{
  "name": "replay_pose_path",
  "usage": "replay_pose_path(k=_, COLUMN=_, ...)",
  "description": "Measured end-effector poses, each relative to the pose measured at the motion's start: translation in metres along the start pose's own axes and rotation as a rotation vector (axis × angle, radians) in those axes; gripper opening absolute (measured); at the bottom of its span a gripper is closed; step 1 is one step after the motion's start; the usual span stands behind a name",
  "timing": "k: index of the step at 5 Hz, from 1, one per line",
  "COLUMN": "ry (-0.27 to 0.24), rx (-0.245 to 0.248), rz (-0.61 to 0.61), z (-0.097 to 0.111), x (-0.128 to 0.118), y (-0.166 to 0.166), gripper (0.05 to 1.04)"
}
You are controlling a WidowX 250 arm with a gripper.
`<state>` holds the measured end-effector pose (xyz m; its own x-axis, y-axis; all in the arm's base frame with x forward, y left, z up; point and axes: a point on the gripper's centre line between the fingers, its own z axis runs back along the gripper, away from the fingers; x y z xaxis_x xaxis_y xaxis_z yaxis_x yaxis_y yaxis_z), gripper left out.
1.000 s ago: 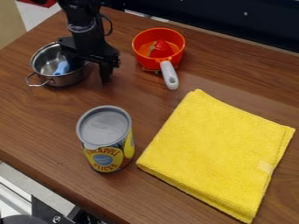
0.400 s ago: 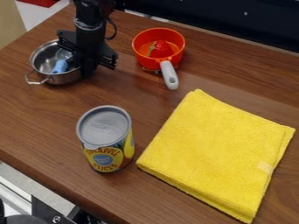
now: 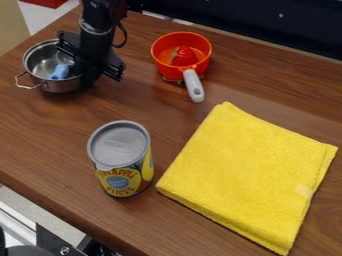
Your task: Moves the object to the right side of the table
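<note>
Metal pot point(image 3: 63, 86) seen at the view's left, against the tool point(image 3: 88, 79).
The pot, taken as the object to be moved, is overlapped at its right rim by the tool; its wire handle point(image 3: 28, 86) is pointed to the view's left, so a rightward carry over the tabletop point(image 3: 47, 132) seems called for. Whether the tool is spread or closed on the rim cannot be told; the blue item point(image 3: 60, 71) inside is partly hidden.

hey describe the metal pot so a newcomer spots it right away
Start at the yellow towel, then look across the wooden table to the view's upper left. The metal pot there holds something blue; its neighbour, the saucepan, is orange.
</note>
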<state>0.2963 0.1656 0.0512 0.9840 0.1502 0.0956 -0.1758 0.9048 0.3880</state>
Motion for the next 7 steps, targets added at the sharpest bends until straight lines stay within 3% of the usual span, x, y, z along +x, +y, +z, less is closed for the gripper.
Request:
replay_pose_path(k=1, ry=-0.003, rx=-0.029, rz=0.003, z=0.028, x=0.01, y=0.001, gripper=0.062)
replay_pose_path(k=2, ry=0.018, rx=-0.109, rz=-0.042, z=0.062, x=0.019, y=-0.013, gripper=0.062)
replay_pose_path(k=3, ry=0.004, rx=-0.172, rz=-0.149, z=0.098, x=0.018, y=-0.041, gripper=0.062)
replay_pose_path(k=5, ry=-0.122, rx=-0.212, rz=-0.28, z=0.161, x=0.017, y=-0.112, gripper=0.062)
replay_pose_path(k=7, ry=-0.174, rx=-0.228, rz=-0.431, z=0.169, x=0.031, y=-0.198, gripper=0.062)
